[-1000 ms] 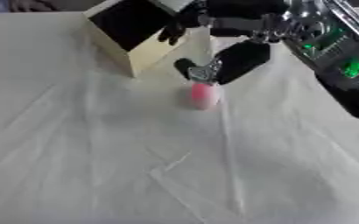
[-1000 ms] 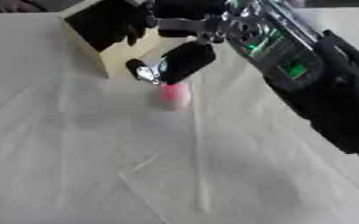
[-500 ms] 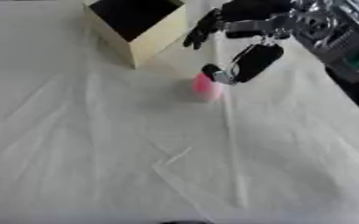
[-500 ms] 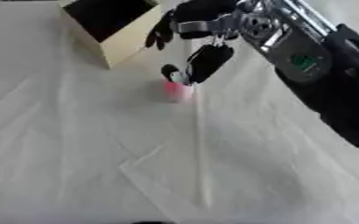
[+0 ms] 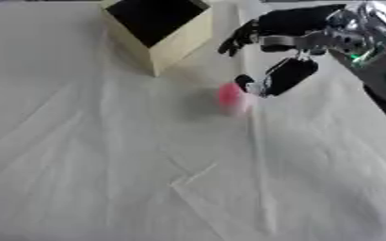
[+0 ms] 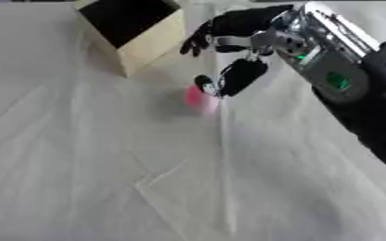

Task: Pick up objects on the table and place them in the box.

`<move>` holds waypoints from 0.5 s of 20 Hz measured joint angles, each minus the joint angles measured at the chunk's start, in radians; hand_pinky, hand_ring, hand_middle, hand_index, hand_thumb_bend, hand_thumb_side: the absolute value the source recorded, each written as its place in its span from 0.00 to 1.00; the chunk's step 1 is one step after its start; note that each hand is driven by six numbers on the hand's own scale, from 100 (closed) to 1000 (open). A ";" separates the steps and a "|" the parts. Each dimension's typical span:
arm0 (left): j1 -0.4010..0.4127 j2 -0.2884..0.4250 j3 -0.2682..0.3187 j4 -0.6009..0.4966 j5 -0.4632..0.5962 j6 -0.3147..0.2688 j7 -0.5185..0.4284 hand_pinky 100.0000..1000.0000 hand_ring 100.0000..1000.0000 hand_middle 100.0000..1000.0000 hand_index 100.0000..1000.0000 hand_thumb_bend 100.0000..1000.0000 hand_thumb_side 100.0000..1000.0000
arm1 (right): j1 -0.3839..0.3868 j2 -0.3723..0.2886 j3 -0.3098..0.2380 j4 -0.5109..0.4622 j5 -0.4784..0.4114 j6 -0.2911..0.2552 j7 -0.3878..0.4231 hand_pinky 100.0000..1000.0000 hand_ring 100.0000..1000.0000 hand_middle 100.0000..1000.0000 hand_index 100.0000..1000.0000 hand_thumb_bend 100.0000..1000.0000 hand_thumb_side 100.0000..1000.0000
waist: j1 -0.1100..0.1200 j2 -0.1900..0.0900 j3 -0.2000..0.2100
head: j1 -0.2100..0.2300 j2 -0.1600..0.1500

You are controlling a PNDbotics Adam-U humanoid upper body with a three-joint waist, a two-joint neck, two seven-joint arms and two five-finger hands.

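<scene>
Pink object seen on counter, not yet boxed. Right hand beside it, fingers spread. Box near far edge, contents not discernible.

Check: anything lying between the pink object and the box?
Nothing. Between the pink object and the box, the left eye view shows only bare creased white cloth. The right hand sits on the object's other side.

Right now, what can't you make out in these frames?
- Pink object: blurred in both views; its type cannot be told.
- Right robot hand: whether its thumb touches the pink object is unclear in either view.
- Box: interior black; contents unseen; top edge cuts its far corner.
- Left robot hand: in neither view.
</scene>
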 measured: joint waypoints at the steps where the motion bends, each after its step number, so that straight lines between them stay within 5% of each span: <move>1: 0.000 0.000 0.000 0.000 0.000 0.000 0.000 0.69 0.65 0.76 0.88 0.00 0.71 | 0.003 0.000 0.000 0.007 0.009 -0.009 0.001 0.88 0.85 0.79 0.97 0.00 0.46 | 0.000 0.000 0.000 | -0.001 -0.003; 5: 0.000 0.000 0.000 0.000 0.001 0.005 -0.003 0.69 0.65 0.76 0.88 0.00 0.71 | 0.016 0.000 0.001 0.038 0.021 -0.037 0.010 0.88 0.85 0.78 0.97 0.00 0.39 | 0.001 0.000 0.000 | -0.013 -0.004; 10: 0.000 0.000 0.000 0.000 0.004 0.008 -0.005 0.69 0.65 0.76 0.87 0.00 0.71 | 0.028 0.001 0.006 0.064 0.021 -0.054 0.025 0.88 0.85 0.78 0.97 0.00 0.50 | 0.001 0.000 0.002 | -0.027 -0.004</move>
